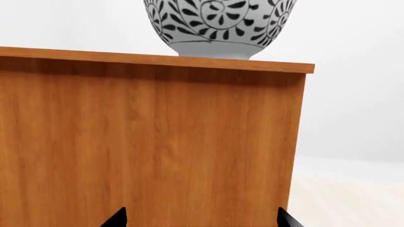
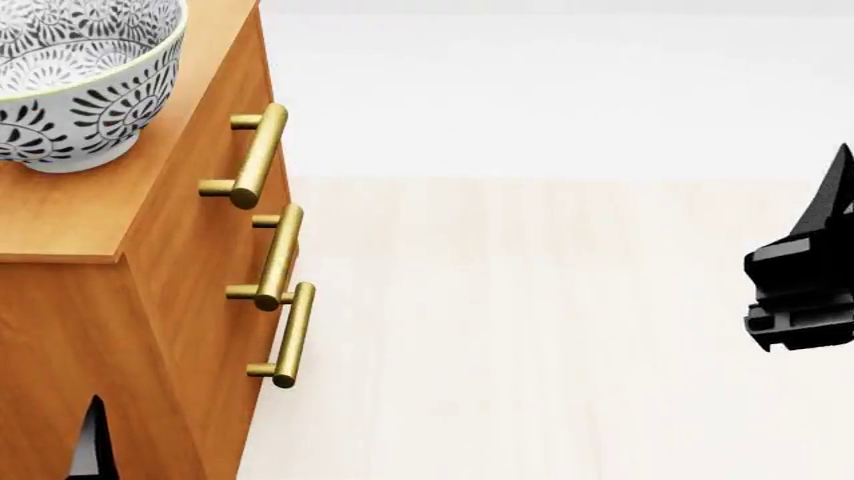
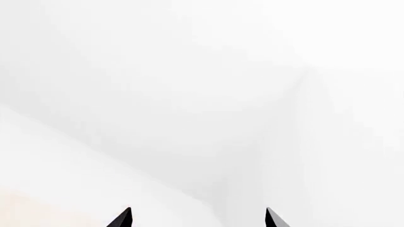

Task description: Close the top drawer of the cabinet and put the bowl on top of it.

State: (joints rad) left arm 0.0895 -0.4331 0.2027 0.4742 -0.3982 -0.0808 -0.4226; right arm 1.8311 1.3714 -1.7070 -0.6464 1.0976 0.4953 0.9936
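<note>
Bowl: white ceramic bowl [image 2: 74, 75] w/ dark grey leaf pattern inside & out, standing upright on the cabinet's flat top, near the front edge above the drawers. In my left wrist cam its foot [image 1: 218, 28] rests on the top board, toward the corner where that side panel ends.

Cabinet: orange-brown wood chest [image 2: 80, 320]; head cam looks down on its top, side panel & drawer face. Left wrist cam shows just the plain side panel [image 1: 151, 142] and the top's edge.

Top drawer: front [image 2: 247, 70] lies flush w/ the rest of the face, i.e. shut. Its brass bar handle [image 2: 258, 153] sticks out on two posts.

Lower drawers: two more brass handles, middle [image 2: 278, 255] and bottom [image 2: 295, 333], both fronts flush too.

My left pincer: [image 1: 200, 220] two black tips set apart, nothing between them, facing the side panel close up, well below the bowl. Head cam catches only one dark tip [image 2: 91, 440] against the cabinet's side.

My right pincer: [image 3: 197, 220] tips apart, holding nothing, aimed at blank white wall. In head cam it [image 2: 807, 270] hangs at the far right over the pale floor [image 2: 534, 330], well apart from the cabinet.
</note>
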